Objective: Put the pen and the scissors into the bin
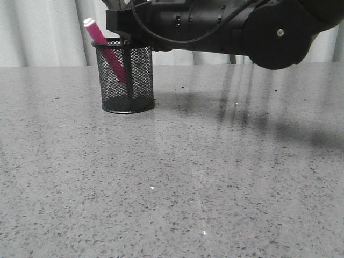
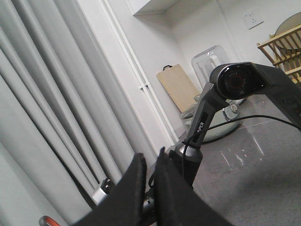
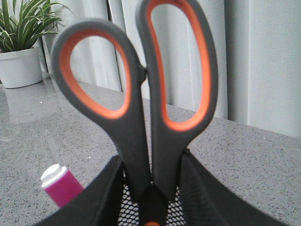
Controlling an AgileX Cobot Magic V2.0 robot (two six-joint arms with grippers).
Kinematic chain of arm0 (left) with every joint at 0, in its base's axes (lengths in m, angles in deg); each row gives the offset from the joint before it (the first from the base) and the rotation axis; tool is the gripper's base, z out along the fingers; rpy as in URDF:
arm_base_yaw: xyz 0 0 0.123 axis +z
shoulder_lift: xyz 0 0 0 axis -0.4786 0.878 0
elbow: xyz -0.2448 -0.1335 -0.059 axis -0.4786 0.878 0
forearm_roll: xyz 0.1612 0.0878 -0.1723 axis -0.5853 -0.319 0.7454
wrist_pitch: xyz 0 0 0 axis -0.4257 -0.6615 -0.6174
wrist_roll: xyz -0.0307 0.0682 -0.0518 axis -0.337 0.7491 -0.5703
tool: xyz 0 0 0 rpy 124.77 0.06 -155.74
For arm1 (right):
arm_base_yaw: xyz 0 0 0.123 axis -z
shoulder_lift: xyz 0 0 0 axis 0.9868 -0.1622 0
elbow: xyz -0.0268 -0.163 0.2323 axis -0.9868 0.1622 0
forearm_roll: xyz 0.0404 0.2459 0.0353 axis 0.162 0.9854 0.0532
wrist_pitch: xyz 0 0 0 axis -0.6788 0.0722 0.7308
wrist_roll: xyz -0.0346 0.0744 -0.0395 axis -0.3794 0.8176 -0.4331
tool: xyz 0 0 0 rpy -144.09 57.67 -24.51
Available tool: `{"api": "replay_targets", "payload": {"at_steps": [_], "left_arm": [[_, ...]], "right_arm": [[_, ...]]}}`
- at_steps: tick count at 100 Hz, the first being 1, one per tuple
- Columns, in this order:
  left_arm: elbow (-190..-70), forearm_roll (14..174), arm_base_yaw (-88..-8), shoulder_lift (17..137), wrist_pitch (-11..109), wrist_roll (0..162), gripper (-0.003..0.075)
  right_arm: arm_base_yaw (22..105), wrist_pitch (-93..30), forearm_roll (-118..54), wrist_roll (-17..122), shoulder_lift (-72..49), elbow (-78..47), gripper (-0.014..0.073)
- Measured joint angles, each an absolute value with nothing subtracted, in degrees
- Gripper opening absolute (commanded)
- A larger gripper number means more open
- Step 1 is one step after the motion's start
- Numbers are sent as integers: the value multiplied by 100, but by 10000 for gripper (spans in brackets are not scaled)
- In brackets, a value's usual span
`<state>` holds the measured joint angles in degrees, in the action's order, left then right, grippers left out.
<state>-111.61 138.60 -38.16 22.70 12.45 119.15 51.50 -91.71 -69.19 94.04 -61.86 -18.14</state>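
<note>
Scissors, large, dark grey handles lined orange, held upright at neck by right gripper, jaws clamped on both sides; blades down in black wire-mesh cup bin, upper left of front frame. Slim magenta pen already leaning in bin, white tip above rim. Left gripper raised off table, fingers nearly together, holding nothing. Risk: light bin tips or slides if blades snag mesh or release comes off-centre; scissors could knock pen out.

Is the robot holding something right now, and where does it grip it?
Yes: the right gripper pinches the grey-and-orange scissors just below the handle loops, over the black mesh cup. The left gripper holds nothing.
</note>
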Motion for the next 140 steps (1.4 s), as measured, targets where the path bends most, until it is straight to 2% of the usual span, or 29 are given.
{"api": "replay_targets", "payload": {"at_steps": [9, 60, 67, 75, 79, 89, 109, 125, 140], "left_arm": [[-11161, 13860, -3816, 2270, 1245, 11915, 19], [-11161, 13860, -3816, 2270, 1117, 11915, 19], [-11161, 13860, -3816, 2270, 1095, 11915, 19], [-11161, 13799, -3816, 2270, 1120, 11868, 18], [-11161, 13709, -3816, 2270, 1219, 11773, 18], [-11161, 13206, -3816, 2270, 1617, 11181, 17], [-11009, 11821, -3816, 2270, 2480, 9730, 15], [-10526, 11651, -3816, 2270, 3031, 9187, -20], [-10035, 11751, -3816, 2270, 3388, 9092, -19]], "right_arm": [[5150, -9171, -6919, 9404, -6186, -1814, 351], [5150, -9639, -6929, 9404, -6140, -1814, 349], [5150, -9639, -6929, 9404, -5990, -1814, 321], [5150, -9639, -6998, 9404, -5687, -1800, 217], [5145, -9604, -7100, 9404, -5457, -1773, 153], [5145, -9218, -7530, 9404, -4750, -1643, -80], [5145, -7843, -8542, 9429, -2810, -791, -50], [5145, -6505, -8619, 9429, -903, 325, -50], [5145, -5116, -8619, 9429, 1050, 1431, -50]]}}
